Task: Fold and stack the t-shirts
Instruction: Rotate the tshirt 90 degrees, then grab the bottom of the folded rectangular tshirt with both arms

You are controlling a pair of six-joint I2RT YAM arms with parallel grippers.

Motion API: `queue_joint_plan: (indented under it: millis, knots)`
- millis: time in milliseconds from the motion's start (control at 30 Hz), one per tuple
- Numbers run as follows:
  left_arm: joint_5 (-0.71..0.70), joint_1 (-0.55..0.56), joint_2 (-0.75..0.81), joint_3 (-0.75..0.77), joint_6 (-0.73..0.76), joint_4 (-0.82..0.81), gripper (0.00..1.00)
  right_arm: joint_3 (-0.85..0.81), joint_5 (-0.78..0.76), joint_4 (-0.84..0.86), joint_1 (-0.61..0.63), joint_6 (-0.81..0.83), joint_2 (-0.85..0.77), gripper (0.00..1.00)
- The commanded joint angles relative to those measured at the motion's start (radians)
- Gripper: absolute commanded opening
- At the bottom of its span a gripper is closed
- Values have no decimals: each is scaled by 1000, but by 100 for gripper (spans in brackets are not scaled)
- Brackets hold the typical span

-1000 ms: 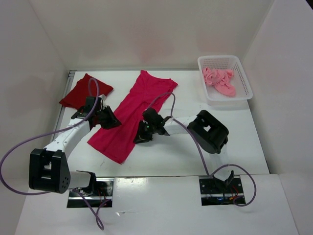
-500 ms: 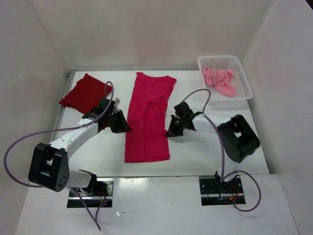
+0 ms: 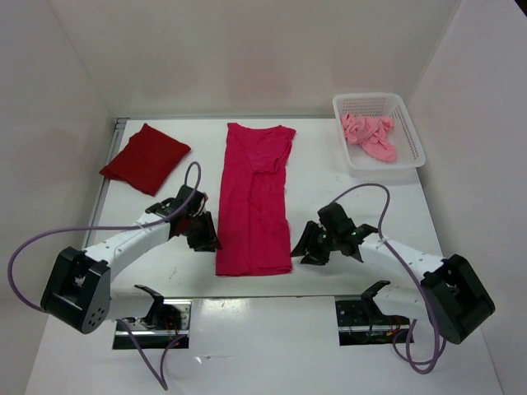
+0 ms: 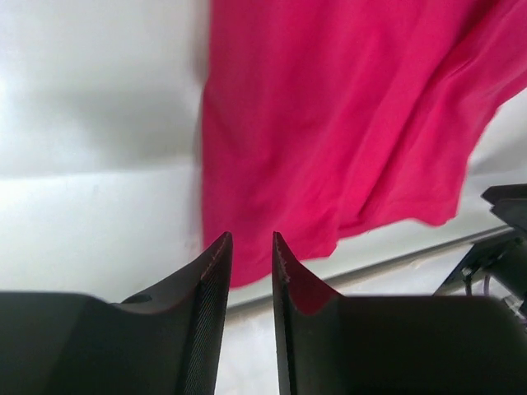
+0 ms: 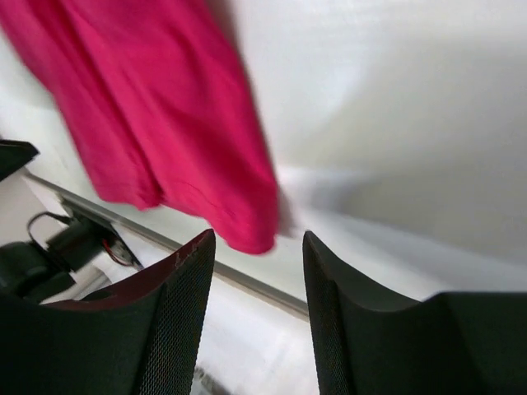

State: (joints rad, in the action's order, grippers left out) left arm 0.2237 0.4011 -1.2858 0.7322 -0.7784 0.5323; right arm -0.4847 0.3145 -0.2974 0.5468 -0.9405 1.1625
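Observation:
A magenta-pink t-shirt (image 3: 254, 202) lies on the table as a long strip folded lengthwise, its hem toward the near edge. My left gripper (image 3: 207, 239) sits just left of its lower edge. In the left wrist view the jaws (image 4: 251, 234) stand a narrow gap apart with nothing between them, the shirt (image 4: 329, 123) beyond the tips. My right gripper (image 3: 306, 247) is off the shirt's lower right corner. It is wide open (image 5: 258, 233) and empty, with the corner of the cloth (image 5: 148, 107) just past the tips. A dark red t-shirt (image 3: 146, 158) lies folded at the back left. A salmon pink t-shirt (image 3: 370, 137) is bunched in the basket.
The white mesh basket (image 3: 405, 156) stands at the back right by the wall. White walls close in the table on three sides. Purple cables (image 3: 49, 234) loop off both arms. A metal rail (image 4: 395, 263) runs along the table's near edge, close under the shirt's hem.
The magenta shirt went from lying slanted to lying straight. Both grippers moved along its sides toward the near edge. The right jaws opened and came off the cloth.

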Motion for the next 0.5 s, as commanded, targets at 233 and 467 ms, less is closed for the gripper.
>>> queue_joint_plan:
  millis: [233,467]
  knots:
    - [46,15,42,-126,-125,3,58,61,64,158,100,-141,52,55]
    - [112,15,-43,-163,-124,-70,54,75,64,191,100,-141,91,42]
